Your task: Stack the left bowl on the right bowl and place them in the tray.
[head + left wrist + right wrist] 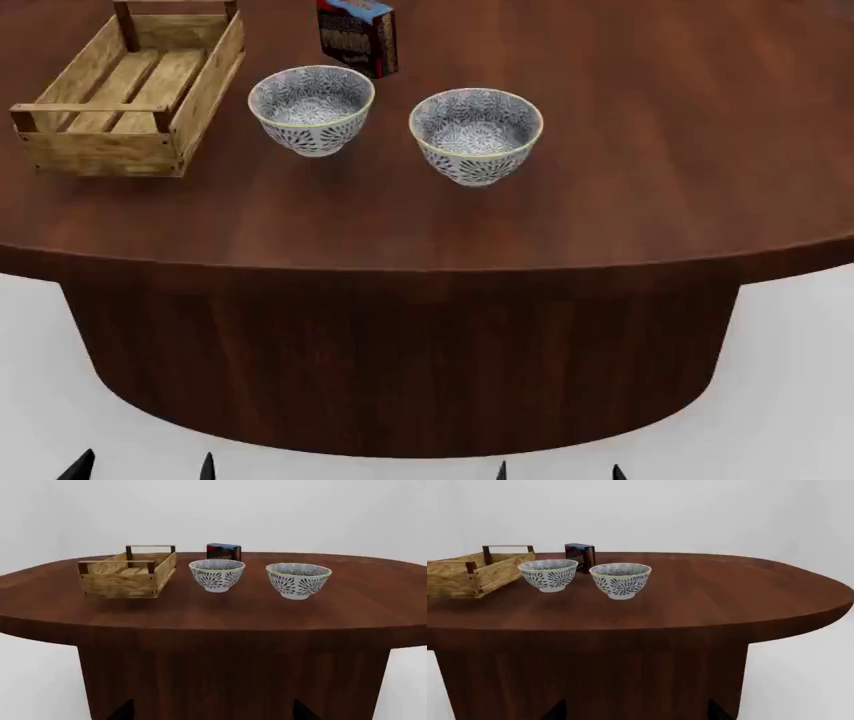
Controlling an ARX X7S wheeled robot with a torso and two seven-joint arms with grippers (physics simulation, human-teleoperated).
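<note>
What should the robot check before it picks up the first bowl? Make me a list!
1. Left bowl upright and empty: ok.
2. Right bowl upright and empty, ready to take the other: ok.
3. Bowls apart, not touching: ok.
4. Tray has nothing inside: ok.
5. Box stands behind the left bowl, close to it; whether the gripper can get past it: cannot tell.
6. Grippers open and ready: cannot tell, only dark tips show at the bottom edge of the head view, below the table.
</note>
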